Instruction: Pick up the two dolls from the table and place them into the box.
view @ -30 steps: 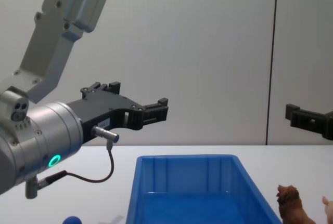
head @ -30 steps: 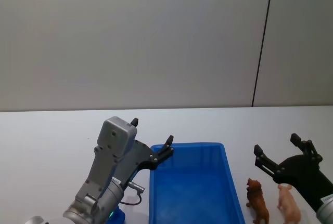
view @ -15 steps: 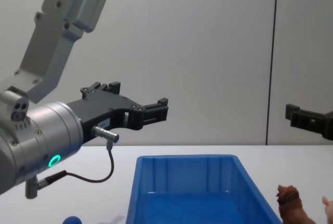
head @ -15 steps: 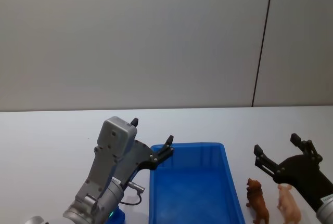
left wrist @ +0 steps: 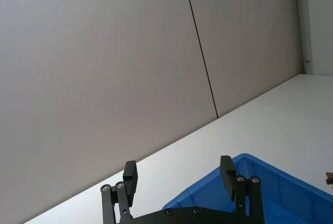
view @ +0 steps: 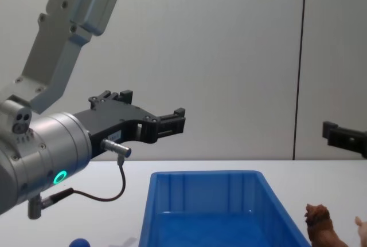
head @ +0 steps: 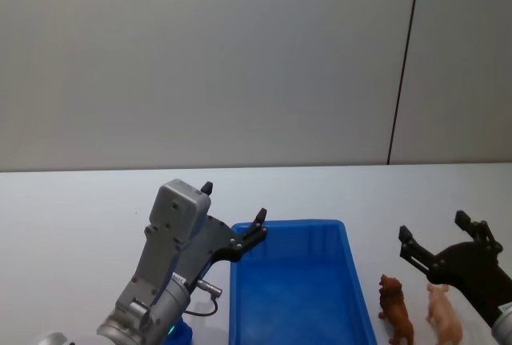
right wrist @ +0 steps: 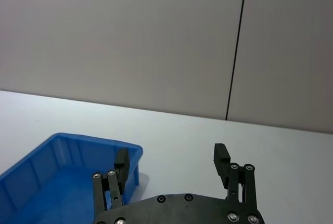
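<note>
The blue box (head: pixel 290 222) (view: pixel 206 189) sits on the white table (head: pixel 80 201) in front of me. To its right stand the two dolls: a brown lion-like animal (head: pixel 395 309) (view: pixel 321 224) and a pale pink figure (head: pixel 445 315). My right gripper (head: pixel 434 226) (right wrist: pixel 171 155) hovers open above and just behind the dolls, holding nothing. At the box's left far corner my left gripper (head: pixel 234 202) (view: pixel 152 106) (left wrist: pixel 178 167) hangs open and empty above the rim. The box (left wrist: pixel 281 182) (right wrist: pixel 78 154) also shows beyond each gripper's fingers.
A small blue object (view: pixel 79 242) (head: pixel 180 333) lies on the table below the left arm. A grey wall with a dark vertical seam (head: pixel 404 65) stands behind the table. Bare tabletop stretches to the left and behind the box.
My right gripper has shifted slightly to the right and nearer, still open above the dolls. The left arm, the box and the dolls have not moved.
</note>
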Robot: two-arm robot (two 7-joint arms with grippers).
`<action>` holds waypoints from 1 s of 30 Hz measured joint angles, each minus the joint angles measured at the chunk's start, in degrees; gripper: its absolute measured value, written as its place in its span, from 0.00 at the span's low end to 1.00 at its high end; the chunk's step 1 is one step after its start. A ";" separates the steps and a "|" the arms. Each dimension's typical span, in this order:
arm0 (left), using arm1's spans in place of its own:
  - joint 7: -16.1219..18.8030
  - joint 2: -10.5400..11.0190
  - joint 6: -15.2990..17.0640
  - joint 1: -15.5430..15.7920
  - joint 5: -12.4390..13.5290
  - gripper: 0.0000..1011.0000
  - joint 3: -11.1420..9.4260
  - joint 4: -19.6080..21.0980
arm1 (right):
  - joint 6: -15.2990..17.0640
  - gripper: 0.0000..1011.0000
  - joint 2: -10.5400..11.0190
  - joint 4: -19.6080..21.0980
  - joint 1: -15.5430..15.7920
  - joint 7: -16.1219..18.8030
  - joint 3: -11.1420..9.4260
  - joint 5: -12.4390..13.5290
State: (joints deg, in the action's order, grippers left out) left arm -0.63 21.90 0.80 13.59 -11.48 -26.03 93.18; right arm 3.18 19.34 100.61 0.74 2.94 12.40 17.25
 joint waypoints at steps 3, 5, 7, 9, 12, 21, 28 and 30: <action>0.00 0.00 0.00 0.00 0.00 0.99 0.00 0.00 | 0.97 0.99 -0.04 -0.30 -0.02 -0.77 -0.19 0.28; 0.00 0.00 0.00 0.00 0.00 0.99 0.00 0.00 | 1.83 0.99 -0.09 -0.57 -0.03 -1.48 -0.34 0.50; 0.00 0.00 0.00 0.00 0.00 0.99 0.00 0.00 | 2.80 0.99 -0.15 -0.87 -0.03 -2.19 -0.47 0.67; 0.00 0.00 0.00 0.00 0.00 0.99 0.00 0.00 | 3.40 0.99 -0.22 -1.12 -0.03 -2.63 -0.53 0.73; 0.00 0.00 0.00 0.00 0.00 0.99 0.00 0.00 | 4.66 0.99 -0.32 -1.57 -0.01 -3.46 -0.62 0.80; 0.00 0.00 0.00 0.00 0.00 0.99 0.00 0.00 | 7.74 0.99 -0.73 -2.81 0.47 -5.24 -0.64 0.69; 0.00 0.00 0.00 0.00 0.00 0.99 0.00 0.00 | 9.48 0.99 -0.98 -3.24 1.11 -6.20 -0.47 0.30; 0.01 0.00 0.00 0.00 0.00 0.99 0.00 0.00 | 10.12 0.99 -1.08 -3.39 1.33 -6.50 -0.39 0.21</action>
State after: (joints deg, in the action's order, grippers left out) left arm -0.62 21.89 0.80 13.58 -11.48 -26.03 93.18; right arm 13.30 18.26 97.23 2.07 -3.56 12.01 17.45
